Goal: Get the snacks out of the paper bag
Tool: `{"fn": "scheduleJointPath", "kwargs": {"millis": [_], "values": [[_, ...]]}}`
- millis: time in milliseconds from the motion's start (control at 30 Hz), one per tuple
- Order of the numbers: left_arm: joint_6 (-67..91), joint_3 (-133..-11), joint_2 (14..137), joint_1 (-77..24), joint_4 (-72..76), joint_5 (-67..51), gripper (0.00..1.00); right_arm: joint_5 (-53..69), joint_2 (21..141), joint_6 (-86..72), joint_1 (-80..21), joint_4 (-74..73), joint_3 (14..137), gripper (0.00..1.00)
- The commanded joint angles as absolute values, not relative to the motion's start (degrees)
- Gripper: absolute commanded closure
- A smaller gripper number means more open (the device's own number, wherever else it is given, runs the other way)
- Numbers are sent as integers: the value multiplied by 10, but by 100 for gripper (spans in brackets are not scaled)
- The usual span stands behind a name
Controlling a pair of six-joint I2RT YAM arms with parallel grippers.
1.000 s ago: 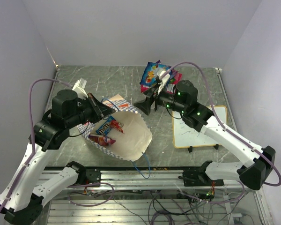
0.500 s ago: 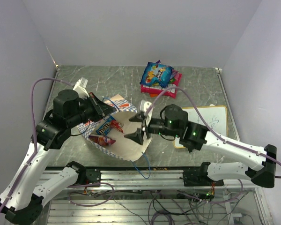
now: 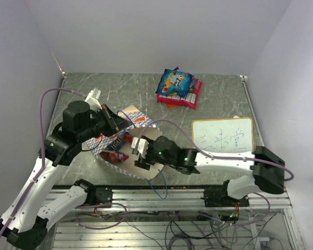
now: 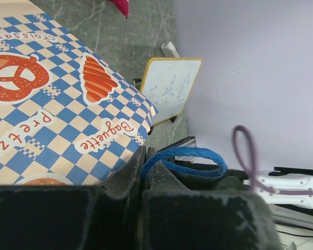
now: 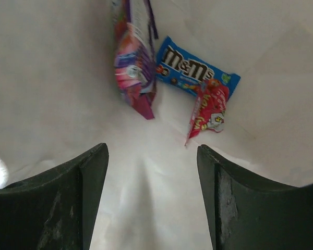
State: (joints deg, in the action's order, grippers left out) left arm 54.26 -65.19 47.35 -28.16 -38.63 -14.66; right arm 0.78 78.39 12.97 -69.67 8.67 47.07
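Some snacks [image 3: 178,87] lay out at upper centre; three packets [image 5: 195,70] sat in the bag [image 4: 52,104], left jaws clenched on its handle [image 4: 193,156], right jaws apart, empty, inside.

This was a robotics lab, set up as a small test cell. Two white-and-black robot arms, the left arm [image 3: 36,182] and the right arm [image 3: 224,161], were bolted to a metal rail [image 3: 161,195] at the near edge of a grey stone-patterned table [image 3: 125,88]. Plain pale walls [image 3: 156,31] closed the table in on three sides. Purple cables [image 3: 47,99] looped off the arms, and loose wires [image 3: 188,229] lay tangled under the rail. A small writing board [image 3: 223,136] stood on the table.
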Motion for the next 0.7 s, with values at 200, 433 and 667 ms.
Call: {"fn": "scheduleJointPath", "kwargs": {"millis": [200,433,667], "values": [[568,-626,456,-279,-372,-169,93,-149,978,161,-699,248,531,26],[518,-676,469,-279,-429,-129,93,-204,1058,188,-698,309,543,28],[467,-687,493,-279,-417,-165,93,-223,1125,200,-692,355,565,34]]}}
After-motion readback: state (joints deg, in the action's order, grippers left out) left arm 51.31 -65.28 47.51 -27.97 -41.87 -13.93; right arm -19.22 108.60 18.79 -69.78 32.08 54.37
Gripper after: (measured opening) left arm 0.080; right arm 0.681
